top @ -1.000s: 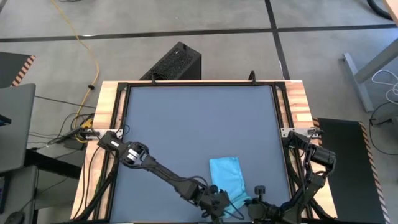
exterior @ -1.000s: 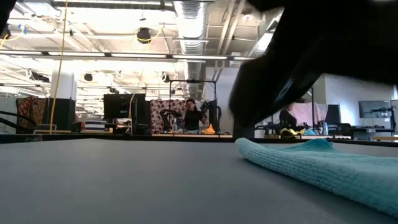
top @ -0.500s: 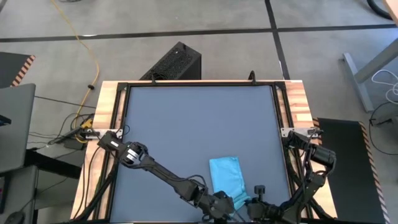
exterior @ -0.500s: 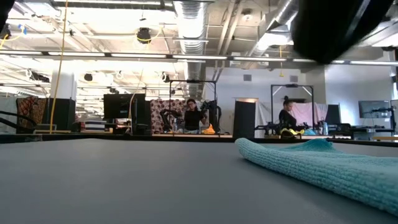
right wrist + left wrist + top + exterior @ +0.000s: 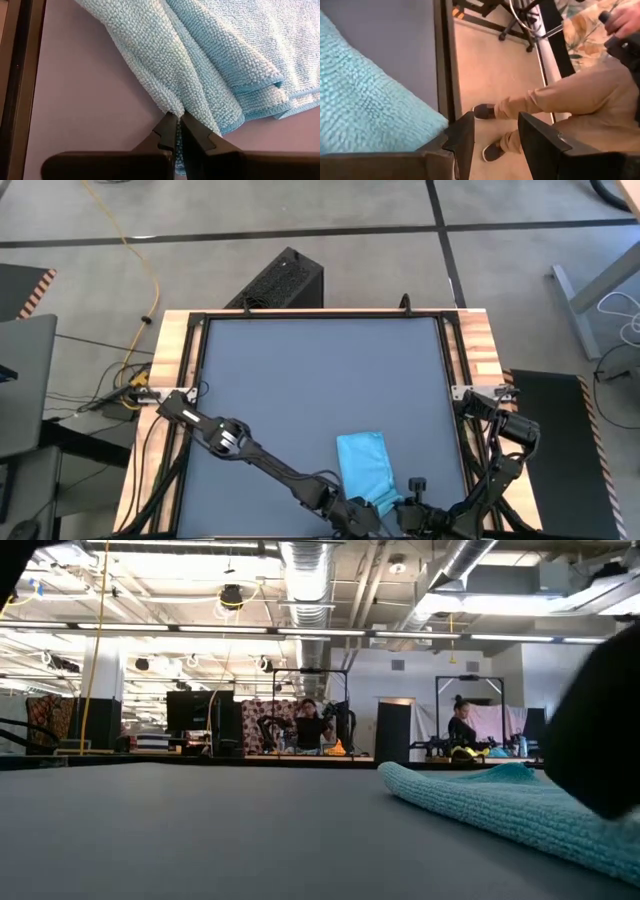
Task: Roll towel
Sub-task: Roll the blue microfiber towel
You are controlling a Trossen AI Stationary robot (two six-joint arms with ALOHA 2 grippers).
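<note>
The sky-blue towel lies folded on the dark grey tabletop, near its near right corner. It also shows in the low view. My right gripper is shut on the towel's near end. Beside that end, at the table's near edge, my left gripper is open. Nothing is between its fingers, and the towel lies just beside one finger. In the high view both grippers are dark shapes at the towel's near end, left and right. My right gripper pinches a raised fold of the towel between its two fingertips, at the towel's near end. The fingers slant down from the near right. The cloth rises in a ridge toward the fingers. The rest of the towel lies on the table, its layered edge beside the ridge.
The table's black frame rail runs right by my left gripper. Beyond it are the floor and a seated person's legs. A dark arm part fills the right of the low view. Bare tabletop stretches to the left and far side.
My left gripper has moved toward the table's near edge and a little to the right, rising slightly. In the low view its dark bulk has moved from above the towel to the picture's right side. The towel and my right gripper have kept still.
</note>
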